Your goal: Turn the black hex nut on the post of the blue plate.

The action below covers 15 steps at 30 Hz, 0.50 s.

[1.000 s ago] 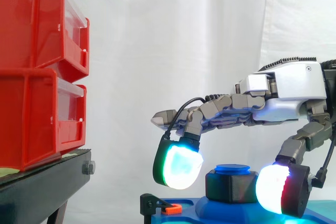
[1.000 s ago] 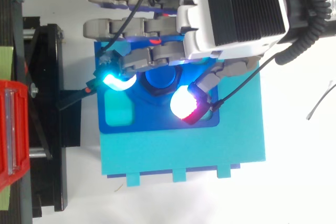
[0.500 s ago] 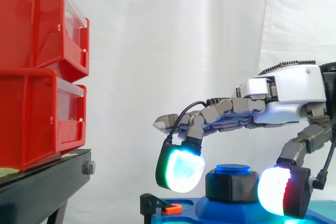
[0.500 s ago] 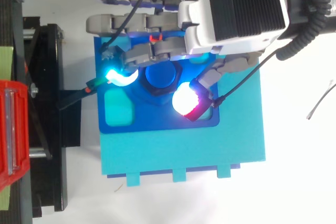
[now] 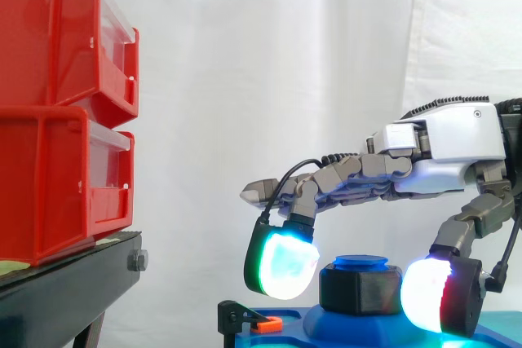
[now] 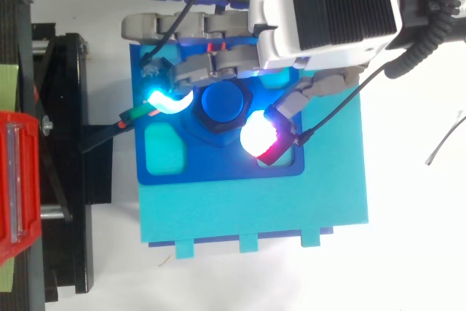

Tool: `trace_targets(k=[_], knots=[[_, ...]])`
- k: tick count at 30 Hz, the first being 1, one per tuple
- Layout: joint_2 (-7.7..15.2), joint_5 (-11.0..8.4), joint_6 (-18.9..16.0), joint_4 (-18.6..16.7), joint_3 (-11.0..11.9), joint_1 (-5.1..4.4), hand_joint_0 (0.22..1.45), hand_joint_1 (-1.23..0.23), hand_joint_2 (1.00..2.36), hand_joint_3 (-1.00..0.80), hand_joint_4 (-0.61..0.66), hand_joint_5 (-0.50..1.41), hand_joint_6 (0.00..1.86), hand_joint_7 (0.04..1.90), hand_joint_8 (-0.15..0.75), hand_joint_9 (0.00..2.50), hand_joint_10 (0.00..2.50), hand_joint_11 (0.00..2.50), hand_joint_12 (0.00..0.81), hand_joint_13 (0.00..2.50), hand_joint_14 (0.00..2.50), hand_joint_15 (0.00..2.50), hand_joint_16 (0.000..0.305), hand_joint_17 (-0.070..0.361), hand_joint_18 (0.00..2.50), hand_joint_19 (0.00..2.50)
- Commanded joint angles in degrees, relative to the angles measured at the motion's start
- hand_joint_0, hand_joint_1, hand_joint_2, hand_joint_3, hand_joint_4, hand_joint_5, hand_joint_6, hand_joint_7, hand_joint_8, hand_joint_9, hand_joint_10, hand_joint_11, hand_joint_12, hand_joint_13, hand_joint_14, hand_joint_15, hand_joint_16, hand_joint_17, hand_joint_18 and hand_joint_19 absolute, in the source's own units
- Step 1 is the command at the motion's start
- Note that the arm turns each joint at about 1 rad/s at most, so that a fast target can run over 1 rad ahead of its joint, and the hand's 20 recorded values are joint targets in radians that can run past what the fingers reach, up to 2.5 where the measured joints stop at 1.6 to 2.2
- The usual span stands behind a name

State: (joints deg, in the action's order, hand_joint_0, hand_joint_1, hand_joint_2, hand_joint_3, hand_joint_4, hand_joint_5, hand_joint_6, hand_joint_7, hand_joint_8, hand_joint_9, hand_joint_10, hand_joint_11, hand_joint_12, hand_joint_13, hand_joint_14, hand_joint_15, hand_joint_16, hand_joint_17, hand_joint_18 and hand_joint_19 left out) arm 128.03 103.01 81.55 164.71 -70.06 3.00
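The black hex nut (image 5: 359, 289) (image 6: 216, 119) sits on the blue post (image 6: 221, 102) of the blue plate (image 6: 218, 170). My hand (image 5: 444, 148) (image 6: 324, 5) reaches in from the right, above the nut. One finger curls down, and its glowing cyan-green pad (image 5: 282, 263) (image 6: 169, 100) is just short of the nut's left side. The thumb's white-and-red pad (image 5: 431, 296) (image 6: 261, 135) is beside the nut's right side. The other fingers stretch out straight past the post. The nut is between pad and thumb.
Two stacked red bins (image 5: 65, 112) stand on a black stand (image 5: 65, 287) at the left. A small black clamp with an orange tip (image 5: 263, 325) sits at the plate's left edge. The blue plate lies on a teal base (image 6: 255, 213).
The hand has shifted toward the top edge of the top view. The finger pad and the thumb pad have stayed by the nut's sides.
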Motion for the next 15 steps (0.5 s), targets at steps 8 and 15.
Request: trace_targets(k=[8, 15], knots=[[-0.1, 0.0, 0.0, 0.3, 0.0, 0.07, 0.58, -0.72, 1.0, -0.5, 0.01, -0.3, 0.5, 0.84, 0.03, 0.0, 0.0, 0.0, 0.218, 0.0, 0.0, 0.04, 0.028, 0.062, 0.02, 0.16], [0.0, 0.0, 0.0, 0.0, 0.0, 0.07, 0.57, -0.72, 1.0, -0.5, 0.02, -0.3, 0.5, 0.85, 0.029, 0.0, 0.0, 0.0, 0.219, 0.0, 0.0, 0.04, 0.028, 0.063, 0.02, 0.17]])
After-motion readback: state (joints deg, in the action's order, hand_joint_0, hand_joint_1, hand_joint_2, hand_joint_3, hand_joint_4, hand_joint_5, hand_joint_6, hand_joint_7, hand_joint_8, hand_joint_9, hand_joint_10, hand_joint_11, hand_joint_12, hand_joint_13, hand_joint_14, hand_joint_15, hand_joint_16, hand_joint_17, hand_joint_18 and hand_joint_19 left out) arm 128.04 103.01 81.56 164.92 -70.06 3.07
